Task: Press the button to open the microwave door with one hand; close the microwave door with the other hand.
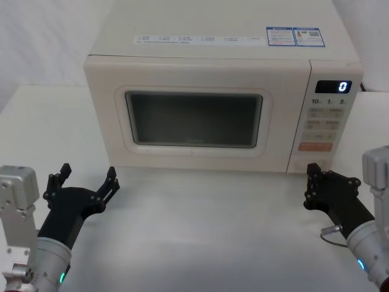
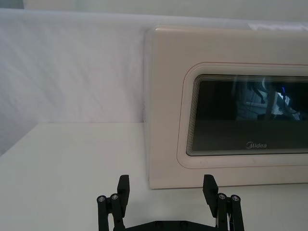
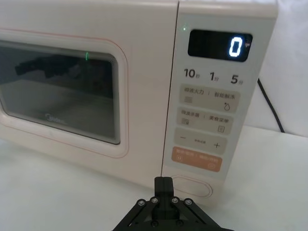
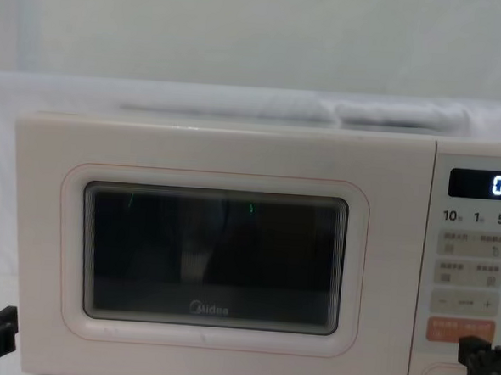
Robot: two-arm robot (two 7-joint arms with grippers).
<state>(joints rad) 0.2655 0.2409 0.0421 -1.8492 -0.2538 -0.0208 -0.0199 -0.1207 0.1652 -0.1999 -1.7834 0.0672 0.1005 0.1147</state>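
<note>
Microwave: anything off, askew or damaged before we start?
Nothing stands out. The microwave door sits shut and flush, the display reads 0, the button looks intact. Left gripper is open; right gripper is shut near the button.

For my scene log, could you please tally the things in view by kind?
Microwave door: 1, shut
Button: 1
Orange key: 1
Display: 1
End effectors: 2, left end effector open, right end effector near the button
Total: 6

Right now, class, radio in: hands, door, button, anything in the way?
Left hand open, low by door's left corner. Right hand shut, just short of the button. Microwave door closed. Path clear.
</note>
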